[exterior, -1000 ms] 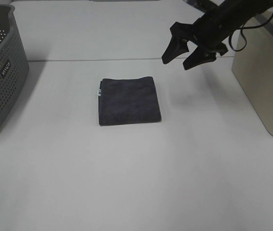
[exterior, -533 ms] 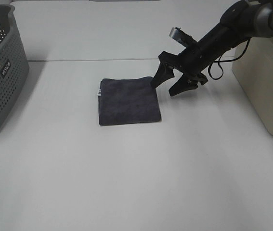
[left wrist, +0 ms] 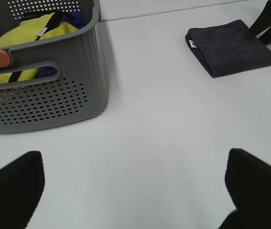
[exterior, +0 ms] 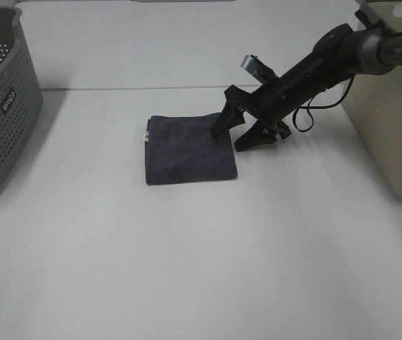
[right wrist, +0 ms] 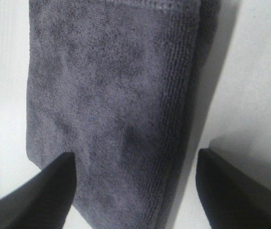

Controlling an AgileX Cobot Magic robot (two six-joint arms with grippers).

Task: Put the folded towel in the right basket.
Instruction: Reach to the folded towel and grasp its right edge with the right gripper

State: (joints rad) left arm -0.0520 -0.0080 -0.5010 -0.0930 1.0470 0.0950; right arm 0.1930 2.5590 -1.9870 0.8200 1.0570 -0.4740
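Centrally on the bench (exterior: 186, 248), the folded towel (exterior: 189, 149) is seen lying flat, well apart from the beige right basket (exterior: 392, 120). The right pincer (exterior: 228, 140) is held spread at the towel's right edge. One finger is set over the cloth and the other over bare bench just beside it; whether the tips touch down cannot quite be told. The left pincer (left wrist: 135, 188) is hardly in view; on the left stands the grey basket (left wrist: 44, 81), in which yellow cloth is seen.
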